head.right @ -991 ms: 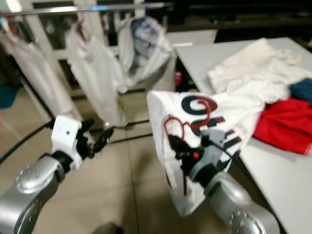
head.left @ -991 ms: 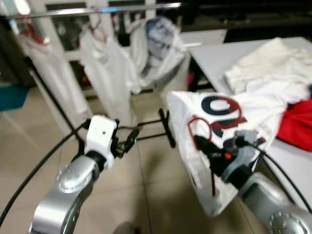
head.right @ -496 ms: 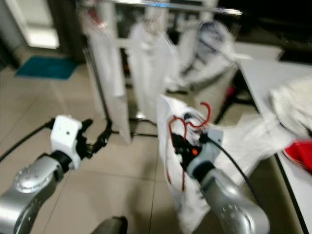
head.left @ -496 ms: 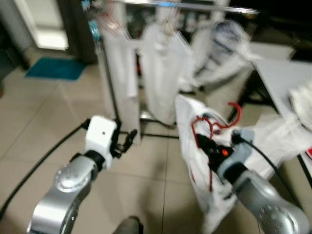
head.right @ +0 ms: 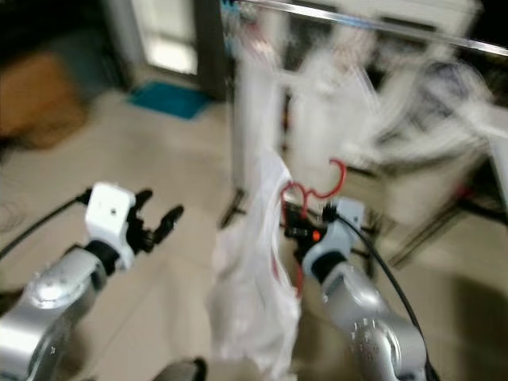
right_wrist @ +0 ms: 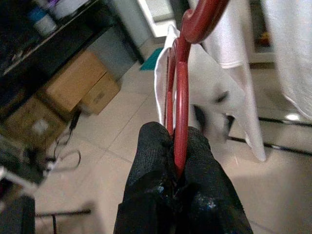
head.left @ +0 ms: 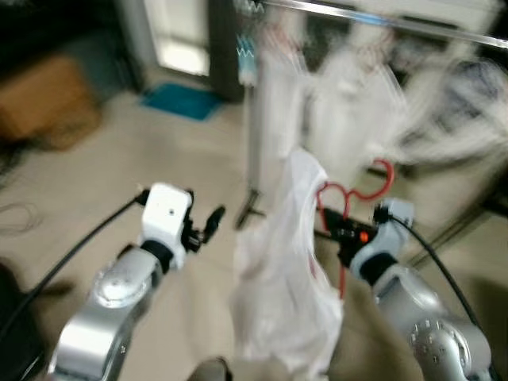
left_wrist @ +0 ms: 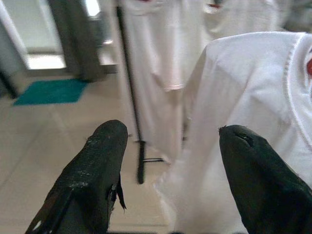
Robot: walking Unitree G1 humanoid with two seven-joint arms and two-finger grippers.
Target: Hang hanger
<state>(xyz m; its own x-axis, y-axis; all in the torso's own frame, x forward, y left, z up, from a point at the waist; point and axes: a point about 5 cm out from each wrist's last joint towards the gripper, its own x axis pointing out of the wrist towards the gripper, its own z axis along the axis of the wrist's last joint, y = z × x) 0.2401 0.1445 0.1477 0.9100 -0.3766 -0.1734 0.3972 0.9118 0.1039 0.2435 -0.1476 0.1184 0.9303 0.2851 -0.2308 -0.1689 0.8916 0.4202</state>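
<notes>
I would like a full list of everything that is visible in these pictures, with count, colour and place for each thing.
hanger: one, red, pinched between the right gripper's fingers, hook up
shirt: one, white, hanging on the red hanger
clothes rail: one, silver, across the top ahead of the robot
hung garments: several, white, blurred, under the rail
mat: one, teal, on the floor near the bright doorway
cardboard boxes: three, brown, on the floor by a dark shelf
floor: beige tiles
left gripper: one, black fingers, open, holding nothing, beside the shirt
right gripper: one, black fingers, shut on the hanger
</notes>
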